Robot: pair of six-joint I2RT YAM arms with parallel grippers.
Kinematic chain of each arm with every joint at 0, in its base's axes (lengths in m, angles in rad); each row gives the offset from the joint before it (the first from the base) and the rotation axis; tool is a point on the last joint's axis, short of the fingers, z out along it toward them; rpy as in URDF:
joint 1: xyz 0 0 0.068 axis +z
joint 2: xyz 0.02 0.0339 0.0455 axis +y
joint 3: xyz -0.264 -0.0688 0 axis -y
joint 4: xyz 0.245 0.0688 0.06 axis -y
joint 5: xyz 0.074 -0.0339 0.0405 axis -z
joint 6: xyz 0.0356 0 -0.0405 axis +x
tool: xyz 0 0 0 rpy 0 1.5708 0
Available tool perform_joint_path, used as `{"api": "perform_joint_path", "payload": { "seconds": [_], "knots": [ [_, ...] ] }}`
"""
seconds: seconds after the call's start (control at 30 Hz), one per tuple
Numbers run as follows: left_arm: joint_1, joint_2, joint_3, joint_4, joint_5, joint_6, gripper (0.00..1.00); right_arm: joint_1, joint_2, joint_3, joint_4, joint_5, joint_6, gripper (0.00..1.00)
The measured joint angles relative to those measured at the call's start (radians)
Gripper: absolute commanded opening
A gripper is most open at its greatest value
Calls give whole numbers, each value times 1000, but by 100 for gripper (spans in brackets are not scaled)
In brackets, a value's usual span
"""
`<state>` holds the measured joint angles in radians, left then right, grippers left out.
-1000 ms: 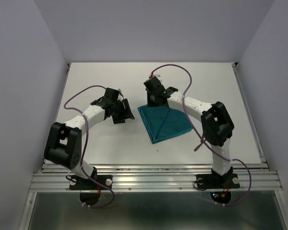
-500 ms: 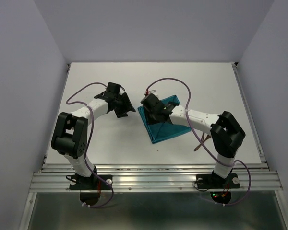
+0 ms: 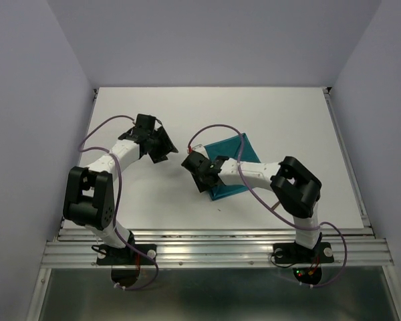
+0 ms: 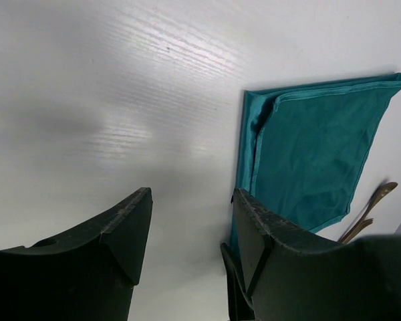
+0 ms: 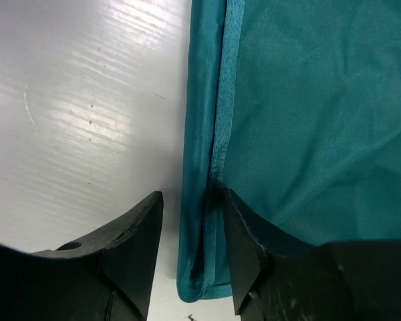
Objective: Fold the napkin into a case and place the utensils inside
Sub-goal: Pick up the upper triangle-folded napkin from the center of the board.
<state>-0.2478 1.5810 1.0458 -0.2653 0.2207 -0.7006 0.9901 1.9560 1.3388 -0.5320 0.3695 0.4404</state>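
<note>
The teal napkin lies folded in a flat oblong just right of the table's middle. Its doubled left edge shows in the right wrist view as a rolled hem on the napkin. My right gripper is low over that edge. The right gripper is open, the hem lying loose between its fingers. My left gripper hovers left of the cloth. The left gripper is open over bare table, the napkin beyond it. Two reddish-brown utensils lie past the napkin's right side.
The white table is walled on the left, back and right. A metal rail runs along the near edge, where both arm bases sit. The right arm's forearm crosses above the napkin.
My right gripper swept from the napkin's far side to its near-left edge and opened. The cloth kept about the same shape. The left gripper drew back to the left.
</note>
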Motion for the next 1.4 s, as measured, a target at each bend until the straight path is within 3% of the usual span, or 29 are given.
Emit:
{"api": "perform_joint_path", "payload": {
  "seconds": [0.2,0.43,0.6,0.67,0.83,1.4],
  "knots": [
    [0,0,-19,-3,9,0,62,6,14,18,-10,43,-2,36],
    [0,0,-23,0,21,0,65,16,26,22,-1,68,6,1],
    [0,0,-42,30,55,2,74,18,26,19,3,81,3,1],
    [-5,2,-57,46,79,4,88,18,21,10,16,83,0,1],
    [-38,29,-58,91,158,4,99,18,-5,-25,42,84,-6,1],
    [-113,202,-58,264,268,-49,88,16,-125,-79,79,85,-11,1]
  ]
}}
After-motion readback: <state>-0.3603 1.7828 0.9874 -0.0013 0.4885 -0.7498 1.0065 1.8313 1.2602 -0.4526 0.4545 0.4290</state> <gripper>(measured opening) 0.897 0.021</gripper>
